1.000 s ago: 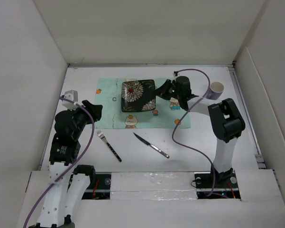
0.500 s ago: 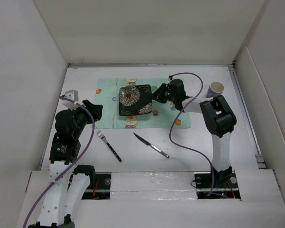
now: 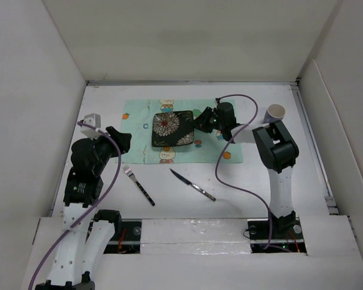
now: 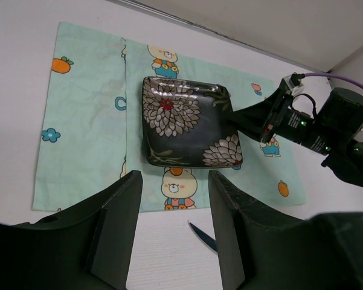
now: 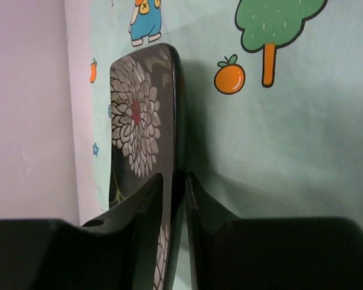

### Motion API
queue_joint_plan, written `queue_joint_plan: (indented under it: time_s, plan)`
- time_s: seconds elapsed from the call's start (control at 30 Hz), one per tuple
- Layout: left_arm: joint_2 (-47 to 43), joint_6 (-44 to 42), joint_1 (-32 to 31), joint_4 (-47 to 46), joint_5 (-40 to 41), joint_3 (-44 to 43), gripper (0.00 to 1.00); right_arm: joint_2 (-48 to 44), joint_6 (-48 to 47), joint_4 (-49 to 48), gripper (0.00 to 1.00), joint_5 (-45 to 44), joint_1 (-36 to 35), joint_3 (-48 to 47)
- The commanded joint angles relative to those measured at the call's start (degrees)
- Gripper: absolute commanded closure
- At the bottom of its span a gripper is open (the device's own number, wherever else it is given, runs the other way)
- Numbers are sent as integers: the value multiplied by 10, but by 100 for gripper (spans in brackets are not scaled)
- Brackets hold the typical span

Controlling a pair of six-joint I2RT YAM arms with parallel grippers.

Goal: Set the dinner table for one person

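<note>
A dark square plate (image 3: 172, 128) with white flower print lies at the middle of the mint-green placemat (image 3: 136, 136) on the white dinner table (image 3: 253, 181). My right gripper (image 3: 197, 122) is opening at the plate's right rim; in the right wrist view the fingers (image 5: 151, 199) are slightly apart at the rim of the plate (image 5: 139, 115) over the placemat (image 5: 260, 133). My left gripper (image 3: 122, 142) is open and empty, left of the mat. In the left wrist view it (image 4: 175, 178) hovers above the mat's near edge, with the plate (image 4: 187, 130) beyond.
A fork (image 3: 139, 185) and a knife (image 3: 192, 184) lie on the table in front of the mat; the knife tip (image 4: 202, 235) shows between the left fingers. A white cup (image 3: 276, 113) stands at the right. White walls close in the table.
My right gripper has carried the plate a little to the left and lower onto the middle of the placemat. The left arm has barely moved.
</note>
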State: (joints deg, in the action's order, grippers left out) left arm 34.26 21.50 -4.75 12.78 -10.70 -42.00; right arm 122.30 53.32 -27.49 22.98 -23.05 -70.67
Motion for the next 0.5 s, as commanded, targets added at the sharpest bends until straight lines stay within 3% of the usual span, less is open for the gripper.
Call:
queue_joint_plan:
  time_s: [0.0,0.47]
  plan:
    - [0,-1,2,-18,-10,-7,55,-21,-13,-41,70,8,9,-20]
    - [-7,-1,2,-21,-15,-5,55,-65,-61,51,65,-36,15,0]
